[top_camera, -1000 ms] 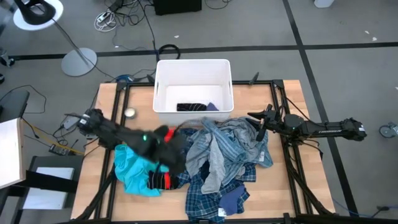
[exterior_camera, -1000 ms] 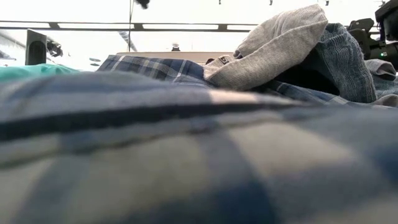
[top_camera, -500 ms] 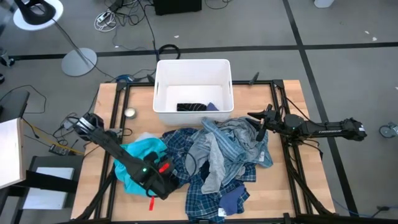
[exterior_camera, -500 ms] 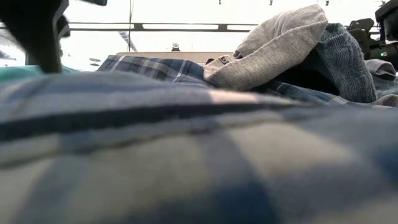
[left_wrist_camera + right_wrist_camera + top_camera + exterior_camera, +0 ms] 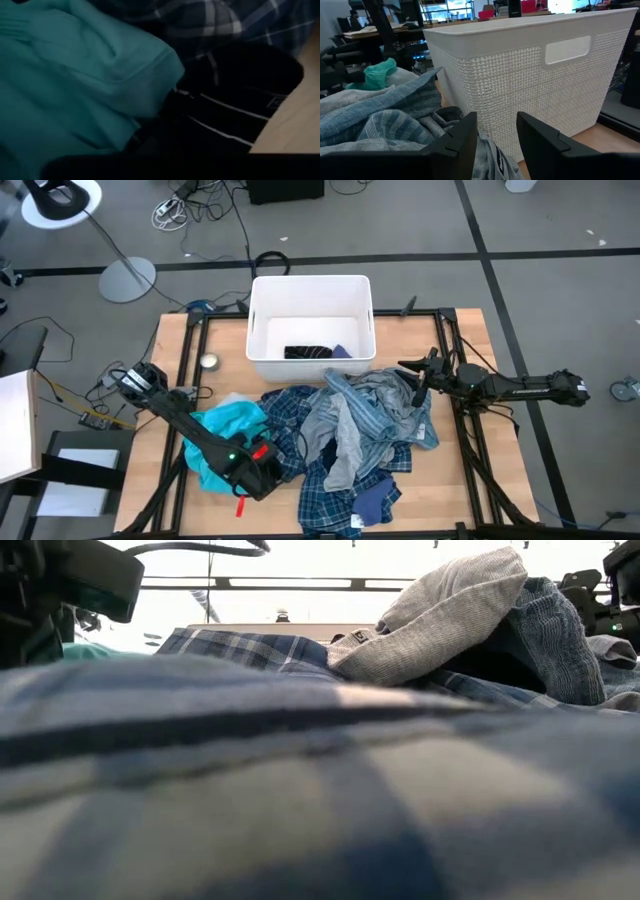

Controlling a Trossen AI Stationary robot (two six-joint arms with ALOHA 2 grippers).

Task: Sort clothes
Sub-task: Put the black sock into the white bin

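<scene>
Plainly the clothes (image 5: 340, 430) sprawl in a crumpled heap beside the white bin (image 5: 311, 320), left gripper (image 5: 262, 476) low beside the turquoise shirt, right gripper (image 5: 418, 383) parted.

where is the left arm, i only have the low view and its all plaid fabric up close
Observer: The left gripper is low at the front left edge of the pile, beside the turquoise shirt.
Operator: whats under it
Observer: Its wrist view shows a dark cloth with thin white stripes next to that shirt, at the edge of bare table.
Operator: and the right one
Observer: The right gripper waits open beside the white bin, holding nothing.
</scene>
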